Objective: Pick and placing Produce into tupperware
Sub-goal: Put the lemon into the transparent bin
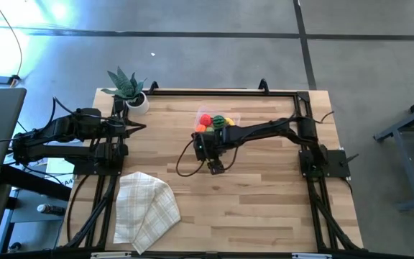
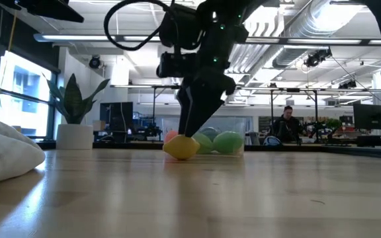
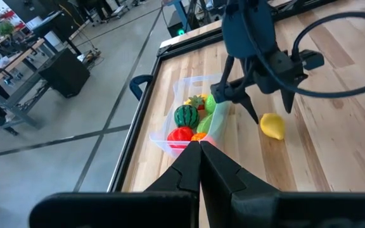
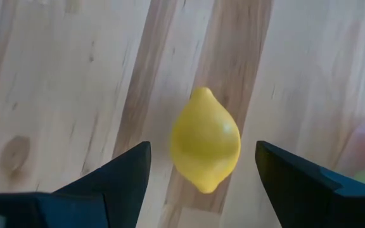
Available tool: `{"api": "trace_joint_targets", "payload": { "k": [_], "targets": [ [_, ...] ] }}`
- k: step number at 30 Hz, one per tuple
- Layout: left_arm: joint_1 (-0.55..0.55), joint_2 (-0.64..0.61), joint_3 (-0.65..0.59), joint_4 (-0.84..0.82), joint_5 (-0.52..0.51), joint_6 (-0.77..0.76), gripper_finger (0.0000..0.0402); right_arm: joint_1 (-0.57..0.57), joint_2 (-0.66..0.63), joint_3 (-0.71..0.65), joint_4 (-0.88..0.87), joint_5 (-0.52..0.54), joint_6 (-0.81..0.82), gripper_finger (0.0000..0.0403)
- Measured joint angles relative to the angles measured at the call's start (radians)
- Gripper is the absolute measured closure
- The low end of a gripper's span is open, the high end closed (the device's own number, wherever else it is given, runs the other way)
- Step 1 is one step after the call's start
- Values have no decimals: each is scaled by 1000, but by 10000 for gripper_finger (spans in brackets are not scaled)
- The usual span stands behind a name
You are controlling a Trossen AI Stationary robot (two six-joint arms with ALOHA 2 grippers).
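Looking down from the high view, we see our right end effector (image 1: pixel 216 166) reaching out over the middle of the light wooden counter (image 1: pixel 264 194), close beside the small clear rectangular plastic tupperware (image 1: pixel 218 121), which holds red, orange, green and yellow toy produce (image 1: pixel 214 122). Our left end effector (image 1: pixel 136 128) waits at the counter's left edge, near the potted green plant in a white pot (image 1: pixel 129 90); a checked folded cloth (image 1: pixel 144 208) lies at the near left.

At counter height in the low view, our right end effector (image 2: pixel 189 132) points straight down with its fingertips just over a small yellow toy lemon (image 2: pixel 181 147) that rests on the wood in front of the tupperware (image 2: pixel 210 142).

From the left wrist view, our left end effector (image 3: pixel 200 152) has its fingers pressed together, holding nothing. The lemon (image 3: pixel 272 125) sits just outside the tupperware (image 3: pixel 189 114).

In the right wrist view, our fingers are spread wide on either side of the lemon (image 4: pixel 206 140), not touching it.
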Motion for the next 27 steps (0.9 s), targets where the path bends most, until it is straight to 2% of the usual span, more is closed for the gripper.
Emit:
{"api": "trace_joint_targets", "payload": {
  "k": [27],
  "targets": [
    [0, 0, 0, 0, 0, 0, 401, -17, 53, 0, 59, -34, 19, 127]
  ]
}}
